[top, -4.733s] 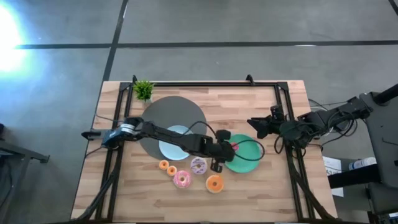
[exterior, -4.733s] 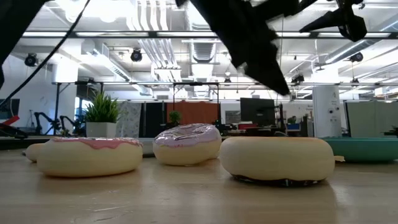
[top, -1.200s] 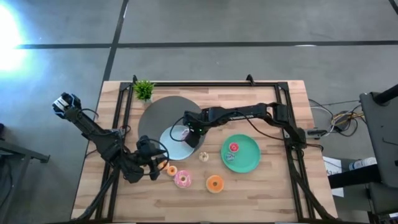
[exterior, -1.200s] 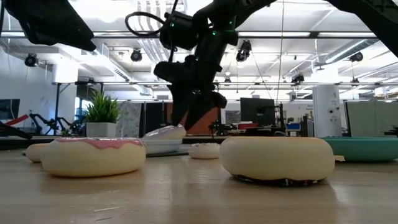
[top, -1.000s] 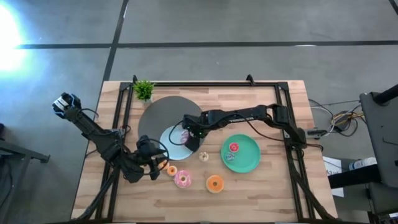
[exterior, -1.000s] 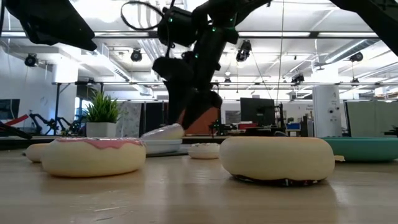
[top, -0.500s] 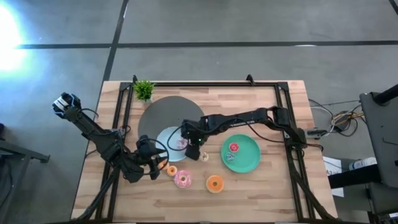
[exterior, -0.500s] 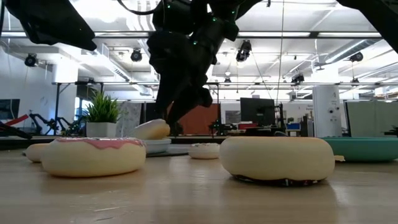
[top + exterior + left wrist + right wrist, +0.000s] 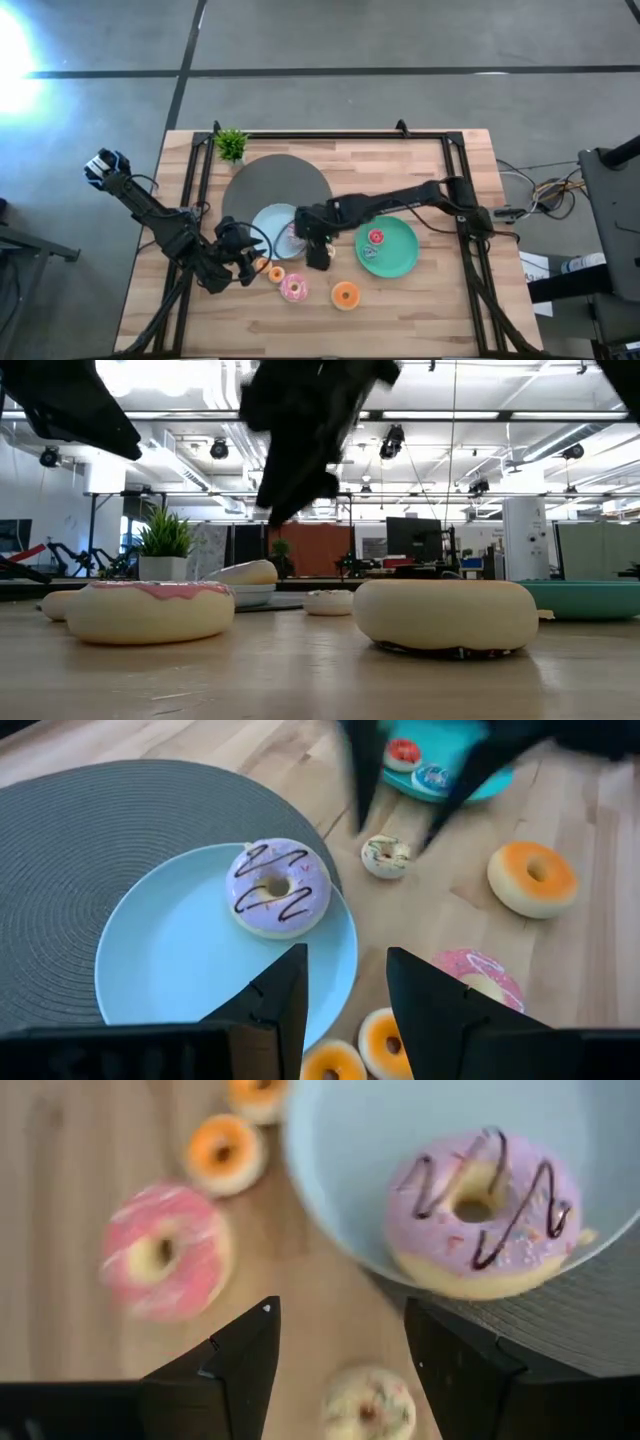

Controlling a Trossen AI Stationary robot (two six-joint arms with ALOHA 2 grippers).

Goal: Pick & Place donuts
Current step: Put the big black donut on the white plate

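A lilac donut (image 9: 480,1215) with dark drizzle lies free on the light-blue plate (image 9: 180,955), close to its rim. My right gripper (image 9: 340,1370) is open and hovers over a small whitish sprinkled donut (image 9: 370,1400) on the wood, touching nothing. In the high view it (image 9: 318,255) sits between the two plates. My left gripper (image 9: 345,1010) is open and waits near the table's left near part (image 9: 248,262), above two small orange donuts (image 9: 385,1040). A pink donut (image 9: 293,288) and a larger orange donut (image 9: 345,294) lie on the wood. A red donut (image 9: 376,238) lies on the green plate (image 9: 400,255).
The light-blue plate rests on a round grey mat (image 9: 275,185). A small potted plant (image 9: 231,145) stands at the far left corner. A black frame (image 9: 455,180) runs along the table's far, left and right edges. Bare wood lies at the far right.
My right gripper has moved from over the light-blue plate toward the table's near edge and risen, ending above the small sprinkled donut. The lilac donut has shifted toward the plate's right rim and now lies there free.
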